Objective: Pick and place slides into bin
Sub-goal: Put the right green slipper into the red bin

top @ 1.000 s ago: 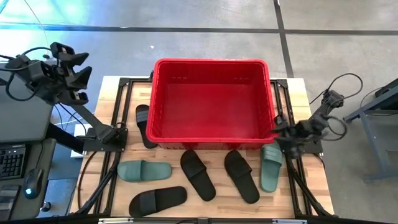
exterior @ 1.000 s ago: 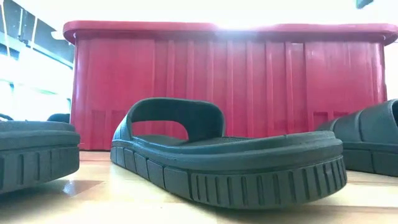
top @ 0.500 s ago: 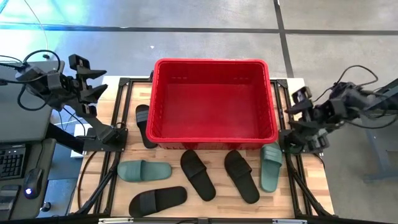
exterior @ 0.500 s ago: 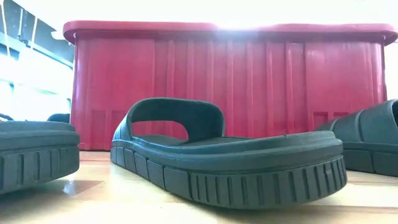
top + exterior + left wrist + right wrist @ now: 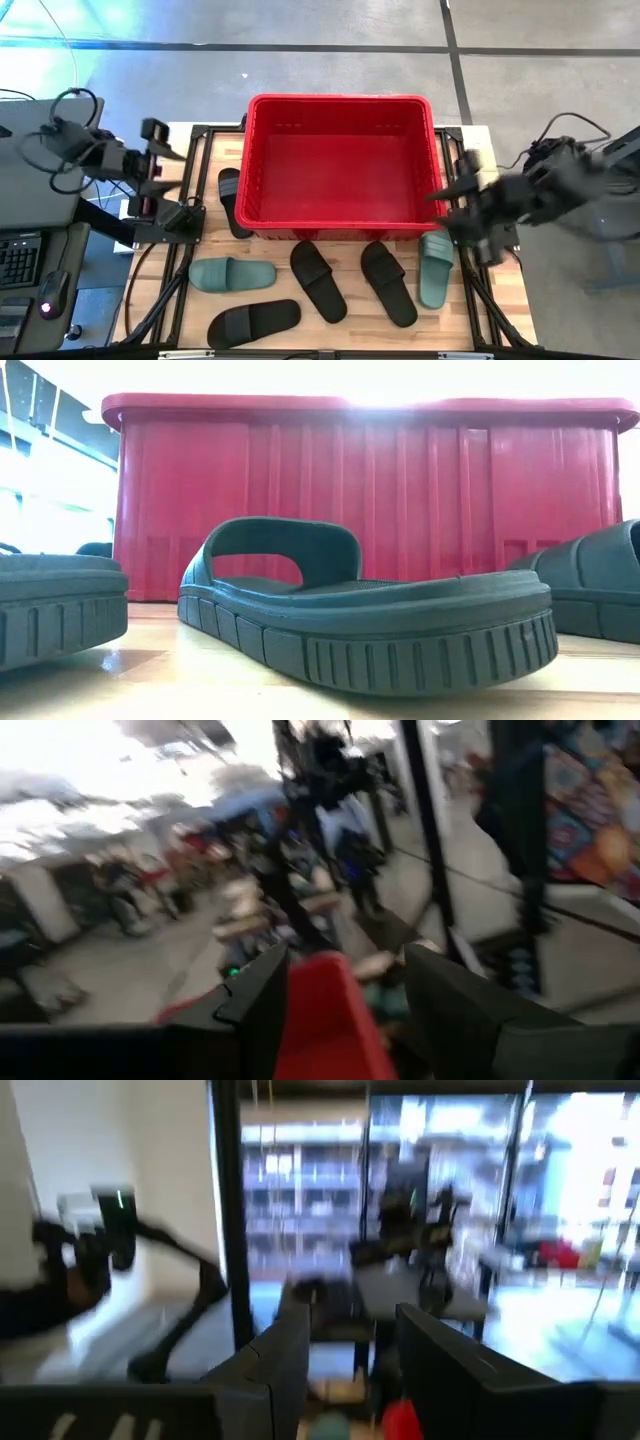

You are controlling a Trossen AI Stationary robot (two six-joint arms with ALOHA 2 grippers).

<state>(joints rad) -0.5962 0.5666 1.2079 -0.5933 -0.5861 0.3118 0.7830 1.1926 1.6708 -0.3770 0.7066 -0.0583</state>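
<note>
The red bin (image 5: 340,165) stands at the middle of the table and shows nothing inside. A black slide (image 5: 232,200) lies sole down beside its left wall. In front of it lie a sage-green slide (image 5: 232,273), three black slides (image 5: 253,320) (image 5: 317,280) (image 5: 388,282) and a second green slide (image 5: 436,267). My left gripper (image 5: 160,168) is open and empty over the table's left edge, pointing toward the bin. My right gripper (image 5: 455,205) is open and empty, blurred, beside the bin's right near corner, above the second green slide. The low view shows the bin (image 5: 360,490) and black slides (image 5: 360,610), no gripper.
Black frame rails (image 5: 190,180) run along both sides of the table. A desk with a keyboard (image 5: 20,260) stands to the left. Bare wood shows between the slides and the near edge (image 5: 330,335).
Both arms have swung inward. My left gripper has gone toward the table's right and near edges, closer to the bin's left side. My right gripper has risen from its folded pose and gone left toward the bin's right near corner. The slides and bin have stayed still.
</note>
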